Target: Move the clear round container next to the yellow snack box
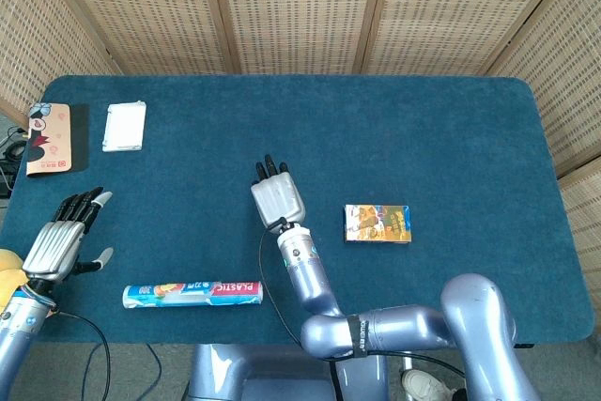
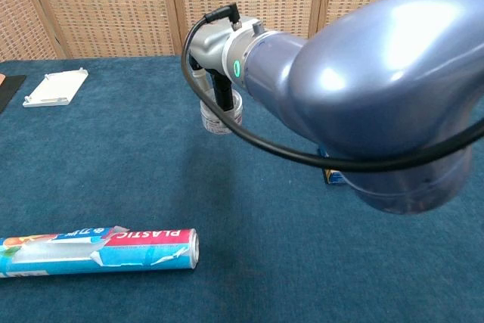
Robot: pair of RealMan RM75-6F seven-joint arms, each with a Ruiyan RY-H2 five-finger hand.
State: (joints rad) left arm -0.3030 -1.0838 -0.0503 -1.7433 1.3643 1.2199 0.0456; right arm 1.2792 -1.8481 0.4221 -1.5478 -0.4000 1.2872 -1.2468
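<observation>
Head view, right robot hand (image 1: 276, 198): centre of frame, back of the hand facing the camera, fingers curled downward; the container beneath it is hidden in this view
Head view, left robot hand (image 1: 64, 238): lower left edge, fingers spread, holding nothing
Head view, target: yellow snack box (image 1: 377, 224) lies flat on the counter (image 1: 423, 138), right of centre, near the right robot hand but apart from it
Head view, procedure: carry toward the right of frame, keep the load level, set down just beside the box without nudging it
Chest view, clear round container (image 2: 219, 113): upper centre of frame, gripped from above by the right robot hand (image 2: 219, 51); it appears lifted off the counter, judged only from its position
Chest view, appearance: transparent, short and round, with a red and white label patch on its wall; contents cannot be told
Chest view, handling: smooth wall may slip, so the grip should stay firm
Chest view, obstacle: plastic wrap roll (image 2: 98, 250) at lower left, well apart from the path
</observation>
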